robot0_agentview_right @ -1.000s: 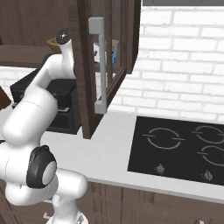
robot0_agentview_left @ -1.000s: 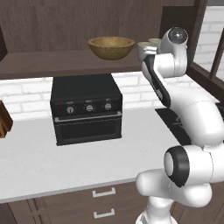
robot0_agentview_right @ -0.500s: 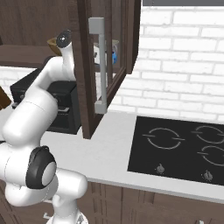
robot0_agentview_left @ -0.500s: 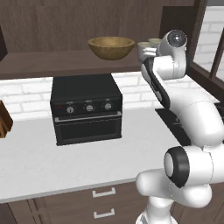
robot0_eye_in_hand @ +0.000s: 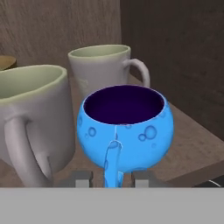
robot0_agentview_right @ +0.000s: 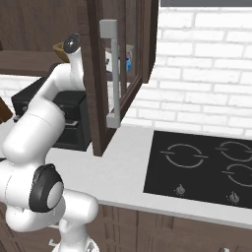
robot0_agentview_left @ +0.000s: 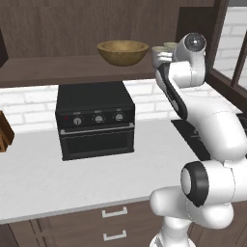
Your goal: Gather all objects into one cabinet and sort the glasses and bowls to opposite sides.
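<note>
Blue cup [robot0_eye_in_hand: 125, 129]: on the cabinet shelf [robot0_eye_in_hand: 192, 144], beside two mugs [robot0_eye_in_hand: 33, 118]; I judge it light, glazed, slippery, chippable.
Hold: its handle.
Gripper [robot0_eye_in_hand: 113, 178]: fingertips straddle the handle; I cannot tell whether gripping.

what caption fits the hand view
Blue cup on the cabinet shelf beside two pale mugs, gripper at its handle.

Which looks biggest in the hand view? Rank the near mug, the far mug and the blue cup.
1. Near mug, partly cut off at the left edge.
2. Blue cup.
3. Far mug.
The mugs look alike in shape; nearness to the camera probably makes the difference.
</note>
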Tool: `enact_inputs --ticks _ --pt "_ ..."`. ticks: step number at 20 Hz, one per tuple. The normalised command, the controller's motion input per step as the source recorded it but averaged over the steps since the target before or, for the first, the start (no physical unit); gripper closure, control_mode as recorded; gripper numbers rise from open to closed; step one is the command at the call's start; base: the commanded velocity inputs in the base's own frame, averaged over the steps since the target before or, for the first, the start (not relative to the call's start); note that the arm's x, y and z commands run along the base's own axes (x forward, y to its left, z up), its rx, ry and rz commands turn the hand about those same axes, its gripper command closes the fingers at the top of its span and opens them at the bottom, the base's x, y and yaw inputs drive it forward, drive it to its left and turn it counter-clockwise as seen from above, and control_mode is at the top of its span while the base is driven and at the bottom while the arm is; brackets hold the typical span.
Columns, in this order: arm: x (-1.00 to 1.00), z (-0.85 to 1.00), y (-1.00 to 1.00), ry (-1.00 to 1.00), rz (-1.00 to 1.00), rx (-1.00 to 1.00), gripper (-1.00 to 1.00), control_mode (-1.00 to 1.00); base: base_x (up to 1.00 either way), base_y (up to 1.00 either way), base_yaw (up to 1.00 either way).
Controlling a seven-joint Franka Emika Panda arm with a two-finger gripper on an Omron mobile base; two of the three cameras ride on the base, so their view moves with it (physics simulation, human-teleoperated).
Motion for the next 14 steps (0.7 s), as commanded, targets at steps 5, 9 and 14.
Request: enact_inputs --ticks 5,9,14 --pt "-0.11 0.00 0.00 -0.01 0.00 0.00 -1.00 -1.00 0.00 0.00 0.00" --pt "-0.66 0.00 0.00 -0.05 0.00 0.00 -1.00 -1.00 0.00 0.00 0.00" --pt "-0.80 0.00 -0.02 -0.07 0.00 0.00 -1.00 -1.00 0.00 0.00 0.00"
